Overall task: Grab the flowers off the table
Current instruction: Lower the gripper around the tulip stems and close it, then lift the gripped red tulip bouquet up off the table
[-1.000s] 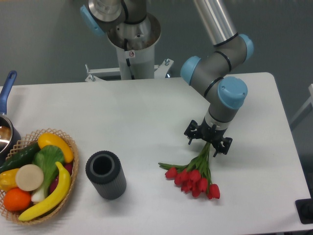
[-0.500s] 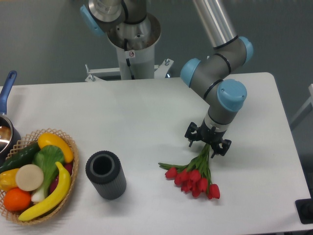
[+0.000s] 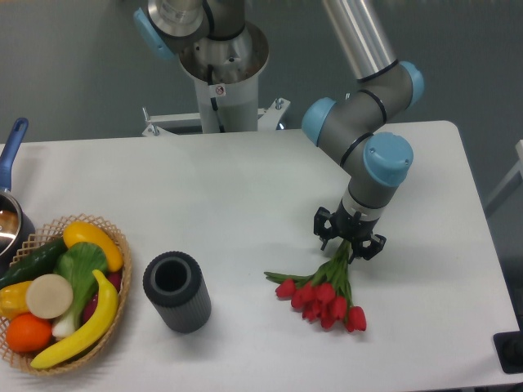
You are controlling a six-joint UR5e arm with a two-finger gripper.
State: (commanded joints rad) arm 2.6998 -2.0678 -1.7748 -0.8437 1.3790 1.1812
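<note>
Fingers (image 3: 350, 242) have narrowed around the flowers' (image 3: 325, 294) stems since before.

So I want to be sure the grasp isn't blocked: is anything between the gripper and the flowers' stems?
Nothing visible is. The gripper is right over the stem end of the flowers, fingers on either side of the stems. The dark grey cylinder and the wicker basket stand well off toward the table's other end.
</note>
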